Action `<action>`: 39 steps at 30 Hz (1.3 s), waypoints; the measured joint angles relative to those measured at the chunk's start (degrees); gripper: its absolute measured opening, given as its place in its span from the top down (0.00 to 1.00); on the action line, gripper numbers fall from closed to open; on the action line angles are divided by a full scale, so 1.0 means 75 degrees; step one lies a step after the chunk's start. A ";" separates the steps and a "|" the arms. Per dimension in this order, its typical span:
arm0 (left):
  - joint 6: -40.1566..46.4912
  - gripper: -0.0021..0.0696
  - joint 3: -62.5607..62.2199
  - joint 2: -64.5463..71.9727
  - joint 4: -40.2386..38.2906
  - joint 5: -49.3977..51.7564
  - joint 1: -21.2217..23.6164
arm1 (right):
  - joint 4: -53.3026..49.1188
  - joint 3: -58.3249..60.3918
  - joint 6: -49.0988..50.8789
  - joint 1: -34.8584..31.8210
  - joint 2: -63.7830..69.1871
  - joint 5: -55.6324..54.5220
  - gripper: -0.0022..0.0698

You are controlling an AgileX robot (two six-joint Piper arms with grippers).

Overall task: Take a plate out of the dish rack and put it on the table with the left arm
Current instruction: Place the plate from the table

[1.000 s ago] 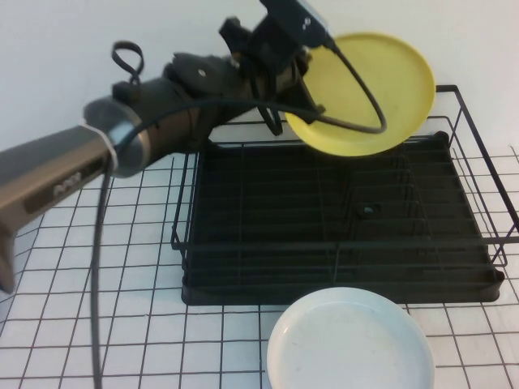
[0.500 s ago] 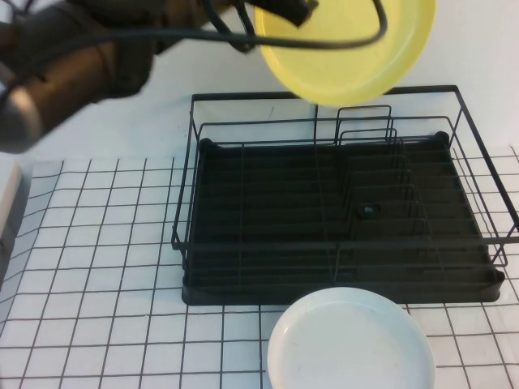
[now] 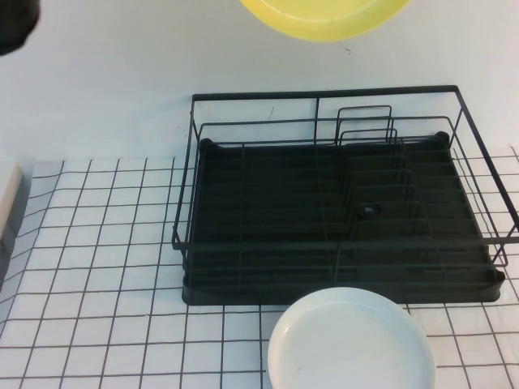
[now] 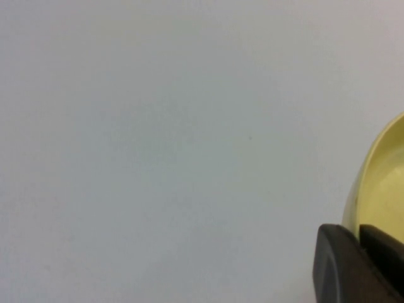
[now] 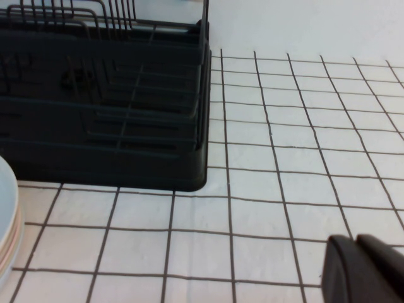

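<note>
The pale-yellow plate hangs high above the black wire dish rack, with only its lower edge showing at the top of the high view. In the left wrist view my left gripper is shut on the plate, one dark finger on each face of its rim, with a plain wall behind. Of the left arm the high view holds just a dark patch in its top left corner. The rack holds no dishes. My right gripper hovers low over the tiled table, right of the rack, fingers together on nothing.
A stack of plates, a white one on top, stands on the table just in front of the rack; its edge also shows in the right wrist view. Upright wire dividers stand at the rack's back right. A pale block sits at the left edge.
The left arm has lifted the yellow plate up and away from the rack, and the arm has almost wholly left the high view. The right arm has not moved.
</note>
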 joint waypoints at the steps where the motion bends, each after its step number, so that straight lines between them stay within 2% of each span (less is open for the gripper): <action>1: 0.0043 0.97 0.0000 -0.0056 0.0062 -0.0086 0.0000 | 0.0000 0.0000 0.0000 0.0000 0.0000 0.0000 0.97; 4: 0.0535 0.97 0.0000 -0.0257 0.0042 -0.0704 0.0000 | 0.0000 0.0000 0.0000 0.0000 0.0000 0.0000 0.97; 7: 0.2007 0.97 0.0000 -0.0460 -0.0652 -0.2043 0.0000 | 0.0000 0.0000 0.0000 0.0000 0.0000 0.0000 0.97; 12: 0.5869 0.97 0.0000 -0.0708 -0.3468 -0.5028 0.0000 | 0.0000 0.0000 0.0000 0.0000 0.0000 0.0000 0.97; 15: 0.7230 0.97 0.0014 -0.0754 -0.4186 -0.6686 0.0013 | 0.0000 0.0000 0.0000 0.0000 0.0000 0.0000 0.97; 19: 0.7705 0.97 0.0077 -0.0771 -0.4465 -0.8292 -0.0003 | 0.0000 0.0000 0.0000 0.0000 0.0000 0.0000 0.97; 25: 0.7823 0.97 0.0077 -0.0785 -0.4465 -0.8959 -0.0111 | 0.0000 0.0000 0.0000 0.0000 0.0000 0.0000 0.97; 29: 0.7840 0.97 0.0077 -0.0785 -0.4465 -0.9392 -0.0491 | 0.0000 0.0000 0.0000 0.0000 0.0000 0.0000 0.97; 33: 0.7826 0.97 0.0077 -0.0785 -0.4465 -0.9811 -0.1213 | 0.0000 0.0000 0.0000 0.0000 0.0000 0.0000 0.97; 39: 0.7763 0.97 0.0077 -0.0785 -0.4465 -0.9860 -0.2905 | 0.0000 0.0000 0.0000 0.0000 0.0000 0.0000 0.97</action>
